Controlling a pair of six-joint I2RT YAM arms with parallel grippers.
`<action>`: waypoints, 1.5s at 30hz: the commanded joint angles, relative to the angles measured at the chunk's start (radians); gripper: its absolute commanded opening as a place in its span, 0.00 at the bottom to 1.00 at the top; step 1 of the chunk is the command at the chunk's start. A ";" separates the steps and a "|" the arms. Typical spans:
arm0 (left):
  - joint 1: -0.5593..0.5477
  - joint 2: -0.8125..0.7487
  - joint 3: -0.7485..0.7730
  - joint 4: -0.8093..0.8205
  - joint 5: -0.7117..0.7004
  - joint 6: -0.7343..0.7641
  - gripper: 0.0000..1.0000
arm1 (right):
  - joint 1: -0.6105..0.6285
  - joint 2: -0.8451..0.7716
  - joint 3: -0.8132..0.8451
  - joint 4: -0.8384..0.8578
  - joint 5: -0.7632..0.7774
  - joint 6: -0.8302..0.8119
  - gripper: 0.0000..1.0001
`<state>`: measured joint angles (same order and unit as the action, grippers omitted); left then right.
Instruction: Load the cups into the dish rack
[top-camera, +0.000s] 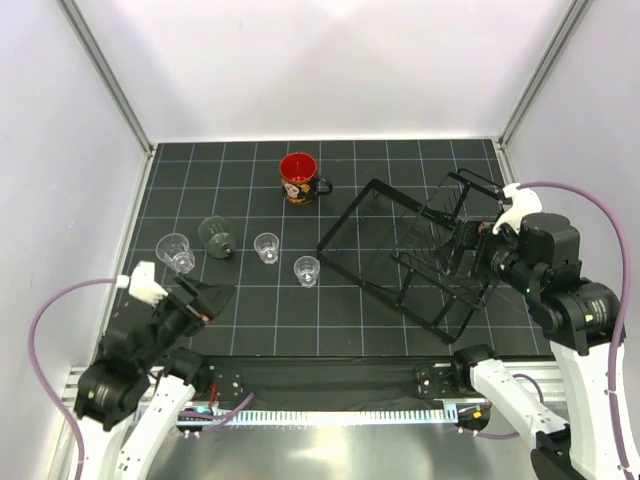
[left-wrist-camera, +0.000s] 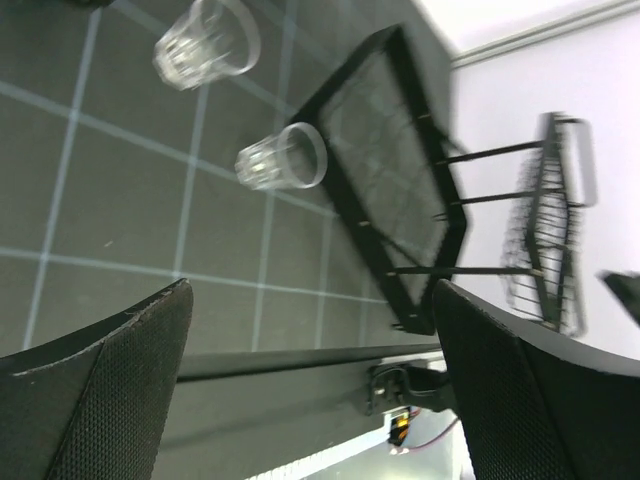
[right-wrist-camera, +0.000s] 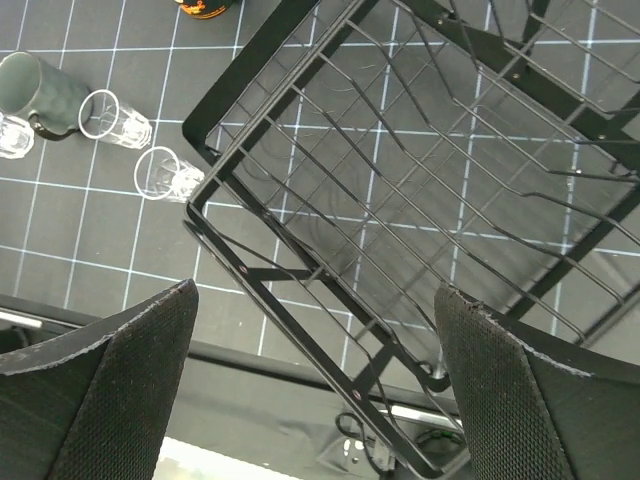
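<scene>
With the left end effector (left-wrist-camera: 312, 290) and right end effector (right-wrist-camera: 312, 290) both wide open and empty, the left should squarely straddle the cup (top-camera: 176, 251) nearest the rack (top-camera: 430, 262) standing by the desk's right edge.

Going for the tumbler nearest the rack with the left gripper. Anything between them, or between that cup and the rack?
Nothing visible. Only bare mat lies between the open left gripper and that tumbler, and between it and the dish rack. The next tumbler stands off to one side of both lines.
</scene>
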<state>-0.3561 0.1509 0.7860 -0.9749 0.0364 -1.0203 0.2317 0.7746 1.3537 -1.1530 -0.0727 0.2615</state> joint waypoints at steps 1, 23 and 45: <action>-0.003 0.110 -0.017 -0.009 -0.017 -0.008 0.97 | 0.003 -0.003 -0.014 -0.004 0.034 -0.047 1.00; -0.373 1.085 0.239 0.248 -0.328 0.006 0.78 | 0.109 0.095 0.045 -0.004 0.110 -0.110 1.00; -0.373 1.428 0.369 0.326 -0.406 -0.015 0.59 | 0.136 0.026 0.058 -0.011 0.115 -0.105 1.00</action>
<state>-0.7269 1.5906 1.1469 -0.6754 -0.3264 -1.0187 0.3588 0.8127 1.4162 -1.1835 -0.0048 0.1532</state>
